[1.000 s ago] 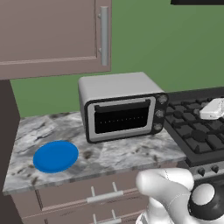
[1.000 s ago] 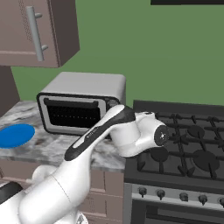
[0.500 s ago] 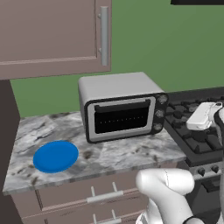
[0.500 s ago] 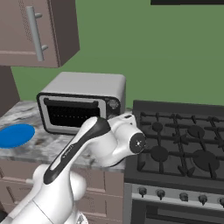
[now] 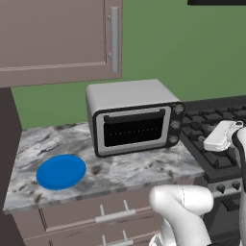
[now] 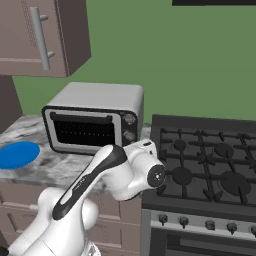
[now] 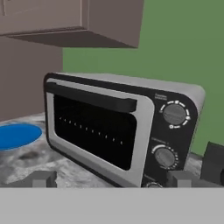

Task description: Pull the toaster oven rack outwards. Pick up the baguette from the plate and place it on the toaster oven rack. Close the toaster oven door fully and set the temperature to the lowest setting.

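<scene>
One toaster oven (image 5: 134, 120) on the marbled tabletop (image 5: 120, 170), against the green wall, beside the black stove (image 6: 205, 165); long axis along the wall, front facing out over the tabletop edge toward the cameras; silver-grey box, dark front. Toaster oven door (image 7: 94, 129) shut and upright, silver frame round a large dark window, one dark bar handle (image 7: 89, 98) along its top edge; row of pale dots behind the glass, rack itself not made out. Knobs in a column at the right of the front: three counted in the left base view (image 5: 174, 125), two full ones plus the rim of a third in the hand view (image 7: 174, 114); round, dark, with light tick marks. One plate (image 5: 61, 171), flat bright blue disc, lying on the tabletop left of the oven and well apart from it, nearer the front edge; top surface plain blue, nothing made out on it. Claw (image 7: 111, 178) out to the right of the oven's front, higher than the door's lower edge, not touching it; two dark fingertips (image 7: 43, 178) standing wide apart, nothing between them. One wall cupboard (image 5: 57, 38) above the oven, one vertical bar handle; drawer fronts under the tabletop.
</scene>
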